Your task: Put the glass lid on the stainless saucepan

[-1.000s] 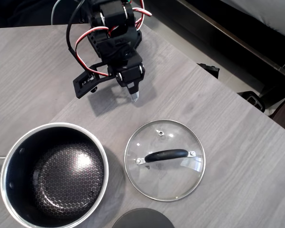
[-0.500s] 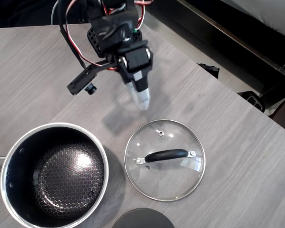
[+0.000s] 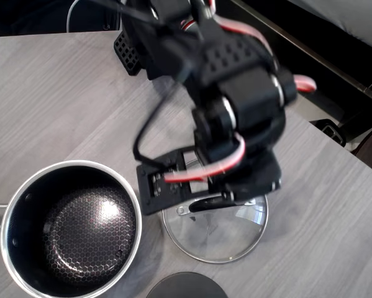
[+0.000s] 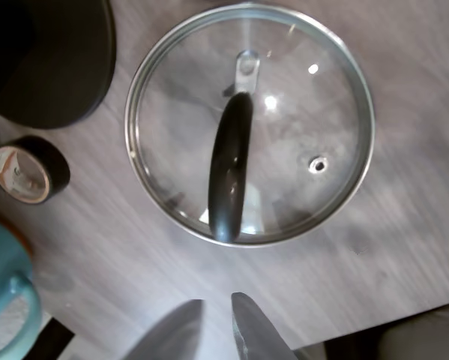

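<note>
The glass lid [image 4: 284,97] lies flat on the table with its black bar handle [image 4: 230,161] up and its steam vent [image 4: 318,163] toward the far side. My gripper [image 4: 218,330] hangs above the lid, fingers nearly together with nothing between them. In the overhead view the black arm [image 3: 235,99] covers the far half of the glass lid [image 3: 217,239]. The stainless saucepan [image 3: 68,230] stands open to the lid's left, its honeycomb inside showing and its thin handle pointing left.
An opaque dark grey disc [image 3: 186,287] [image 4: 48,60] lies near the lid at the table's front edge. A roll of tape [image 4: 29,171] and a teal mug [image 4: 3,292] sit beside it. The wooden table [image 3: 49,93] ends on the right along a diagonal edge.
The arm has swung from the far side of the table toward the front and now hangs over the glass lid, hiding part of it. Lid and saucepan have not moved.
</note>
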### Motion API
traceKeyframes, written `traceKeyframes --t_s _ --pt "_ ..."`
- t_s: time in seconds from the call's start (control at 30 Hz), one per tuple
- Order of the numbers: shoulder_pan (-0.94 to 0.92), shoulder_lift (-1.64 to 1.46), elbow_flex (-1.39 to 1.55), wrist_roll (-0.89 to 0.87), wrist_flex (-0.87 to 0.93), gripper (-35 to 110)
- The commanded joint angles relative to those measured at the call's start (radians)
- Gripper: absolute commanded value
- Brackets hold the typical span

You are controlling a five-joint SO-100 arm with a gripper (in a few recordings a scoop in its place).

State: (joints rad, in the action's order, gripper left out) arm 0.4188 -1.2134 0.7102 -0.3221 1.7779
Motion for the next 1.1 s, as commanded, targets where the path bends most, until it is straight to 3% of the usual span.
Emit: traceKeyframes --t_s 0.0,0.43,1.07 --pt "-0.011 -0.017 -0.038 -0.005 0.017 19" --pt "-0.005 -0.077 0.227 -0.005 0.014 21" --pt "-0.035 0.006 0.227 0.0 -0.028 21"
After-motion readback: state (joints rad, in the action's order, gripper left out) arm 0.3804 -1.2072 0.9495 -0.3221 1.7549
